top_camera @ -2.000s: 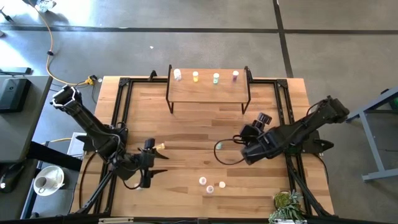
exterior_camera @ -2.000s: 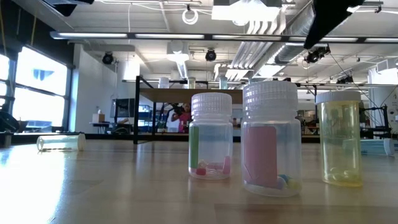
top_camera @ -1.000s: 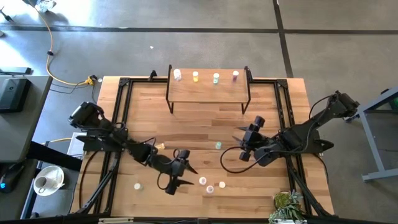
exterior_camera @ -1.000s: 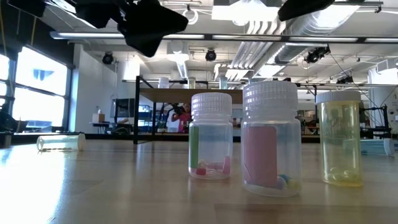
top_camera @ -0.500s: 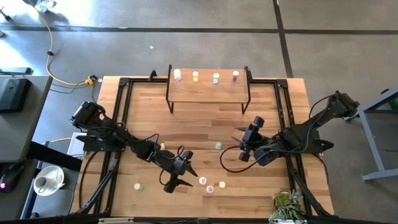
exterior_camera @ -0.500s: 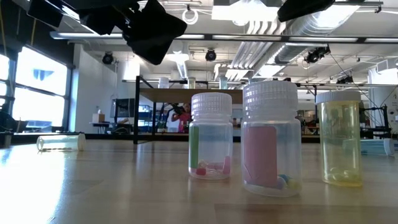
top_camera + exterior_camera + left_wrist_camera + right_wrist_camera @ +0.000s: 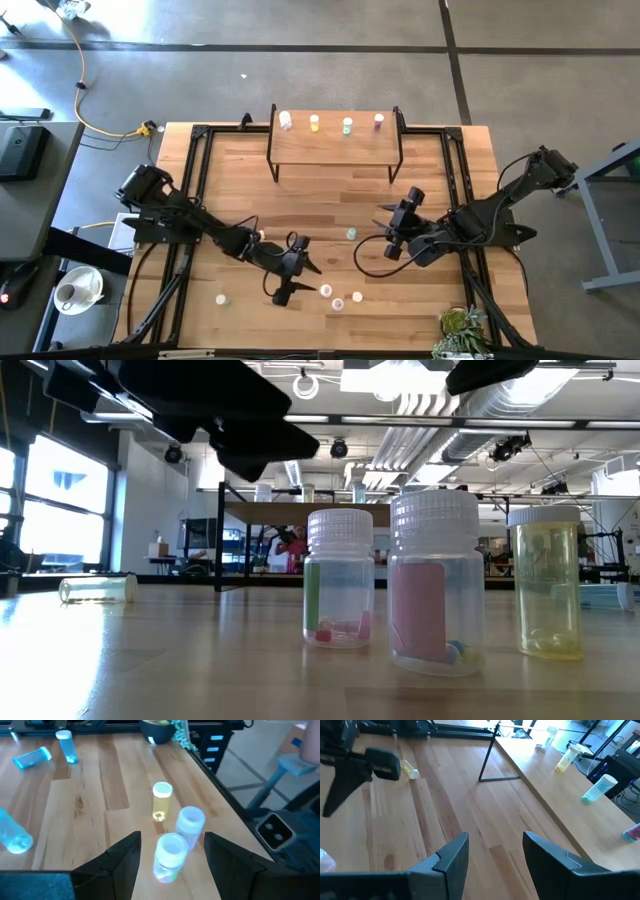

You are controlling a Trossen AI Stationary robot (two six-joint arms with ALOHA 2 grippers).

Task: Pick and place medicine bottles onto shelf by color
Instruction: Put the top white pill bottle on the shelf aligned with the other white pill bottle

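From above, the light-wood table (image 7: pixel 330 205) carries the shelf (image 7: pixel 335 145) with four bottles along its back edge, and the left gripper (image 7: pixel 298 277), fingers spread, hovers beside three standing bottles (image 7: pixel 340 298). At table height, those bottles (image 7: pixel 440 585) front a workshop of ceiling ducts (image 7: pixel 420 405). The right gripper (image 7: pixel 492 852) hangs parted over bare planks.

A grey concrete floor (image 7: pixel 300 60) surrounds the wooden table (image 7: pixel 330 200), while bright windows (image 7: pixel 60 500), ceiling ducts (image 7: pixel 440 420) and hanging lights fill the room beyond.
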